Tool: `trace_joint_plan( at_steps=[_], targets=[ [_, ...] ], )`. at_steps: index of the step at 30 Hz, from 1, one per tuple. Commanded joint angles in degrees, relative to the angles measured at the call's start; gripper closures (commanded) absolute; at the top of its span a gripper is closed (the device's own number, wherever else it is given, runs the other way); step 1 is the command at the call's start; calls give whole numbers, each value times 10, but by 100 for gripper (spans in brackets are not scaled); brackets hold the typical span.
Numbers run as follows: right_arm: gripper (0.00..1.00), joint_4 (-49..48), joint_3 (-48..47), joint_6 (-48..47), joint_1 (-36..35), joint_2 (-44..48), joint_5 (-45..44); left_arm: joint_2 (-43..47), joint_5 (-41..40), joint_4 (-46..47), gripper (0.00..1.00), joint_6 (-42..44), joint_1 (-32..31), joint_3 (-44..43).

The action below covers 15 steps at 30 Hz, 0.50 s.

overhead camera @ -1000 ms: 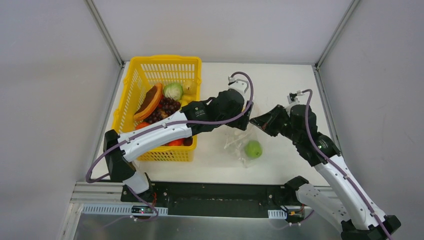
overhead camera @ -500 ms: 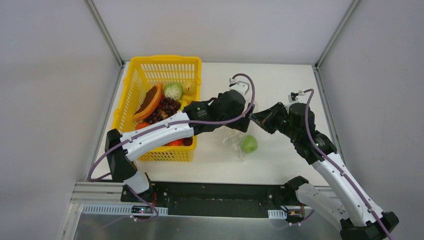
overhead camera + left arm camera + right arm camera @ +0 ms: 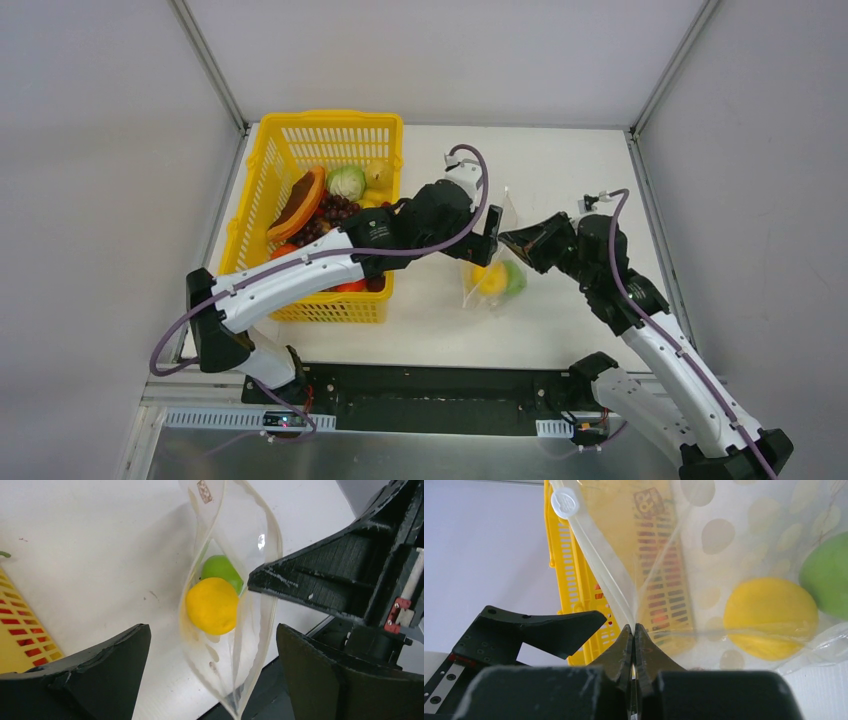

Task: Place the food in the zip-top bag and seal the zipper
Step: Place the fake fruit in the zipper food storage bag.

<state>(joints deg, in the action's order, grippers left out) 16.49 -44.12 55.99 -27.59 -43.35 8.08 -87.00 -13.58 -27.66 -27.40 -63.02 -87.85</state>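
The bag (image 3: 505, 215) hangs mouth-up over the desk (image 3: 560, 160), its open zipper (image 3: 599, 560) running far to near. The right fingers (image 3: 621, 650) pinch one lip. The left fingers (image 3: 100, 670), spread wide, flank the mouth without touching. A yellow fruit (image 3: 212, 605) and a green one (image 3: 220, 567) lie touching inside.

White table (image 3: 560, 170), yellow lattice basket (image 3: 325, 117) on its left, zip-top bag (image 3: 250, 650) beside basket

Bright, even light; soft shadows.

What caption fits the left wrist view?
Left gripper open over the zip-top bag, yellow fruit and green fruit inside, right gripper pinching its edge.
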Motion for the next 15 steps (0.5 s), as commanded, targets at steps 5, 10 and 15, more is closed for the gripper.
trace_joint_plan(
  at_steps=[5, 10, 15],
  targets=[
    [100, -21, -7, -26, 13, 7, 2, 36, -58, -55, 1, 1, 0, 29],
    [100, 0, -33, -67, 14, -10, 12, -8, 22, -44, 15, -4, 0, 16],
    [100, 20, -61, -112, 16, -16, 10, -48, 39, -80, 46, 10, 4, -30]
  ],
)
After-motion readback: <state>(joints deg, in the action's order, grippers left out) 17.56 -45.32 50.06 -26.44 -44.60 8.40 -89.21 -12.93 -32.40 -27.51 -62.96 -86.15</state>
